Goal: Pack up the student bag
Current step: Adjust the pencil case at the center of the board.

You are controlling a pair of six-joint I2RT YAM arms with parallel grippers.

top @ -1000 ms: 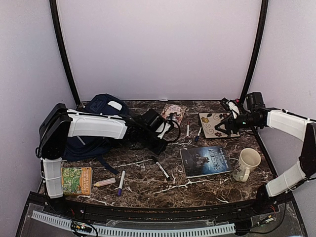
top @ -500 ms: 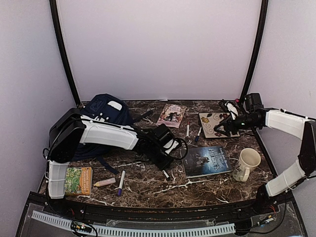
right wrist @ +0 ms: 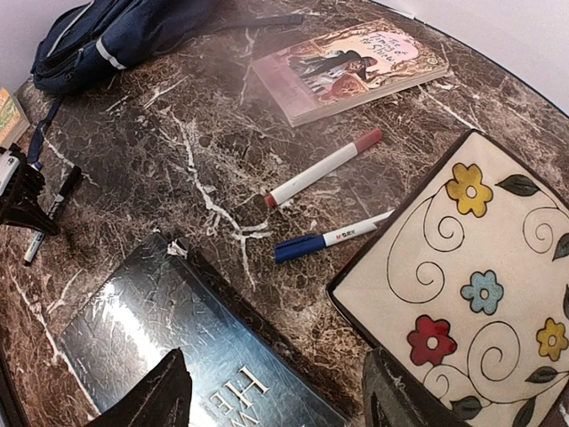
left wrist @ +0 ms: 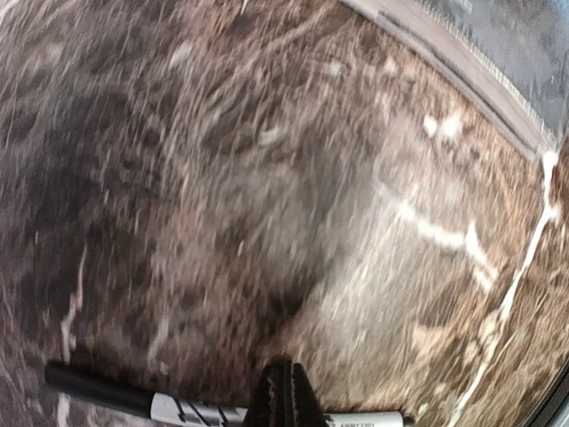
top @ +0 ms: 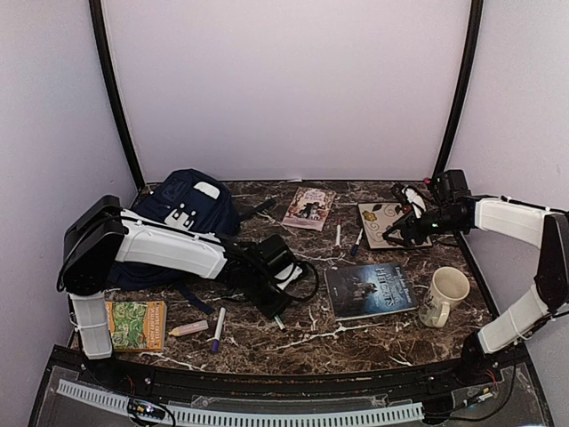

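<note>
Camera one, the overhead: a large navy-blue fabric student bag (top: 171, 206) with thin white stripes and white patches is being shown slumped at the far left corner of the brown, white-veined marble table (top: 267, 342). The left gripper (top: 276, 311) is being held low over the marble near the table's middle, apart from the bag. The right gripper (top: 397, 233) is being held over the near edge of a square cream plate (top: 378, 216) painted with flowers. A dark glossy hardback book (top: 369, 289) and a cream mug (top: 443, 295) are being seen toward the front right.

Left wrist cam, pretty blurry tbh: the fingertips (left wrist: 283, 400) are being pressed fully together with nothing between them, right at the middle of a black-capped white marker (left wrist: 196, 411). Touching it or just above it, that can't be told.

Right wrist cam: the fingers (right wrist: 151, 396) are being held wide apart with nothing between them, over the hardback and the plate. A red-capped marker (right wrist: 324, 167) and a blue-capped marker (right wrist: 333, 238) are being shown lying near each other between the plate and a pink-covered paperback (right wrist: 351, 67), and the bag is being glimpsed at the top left.
</note>
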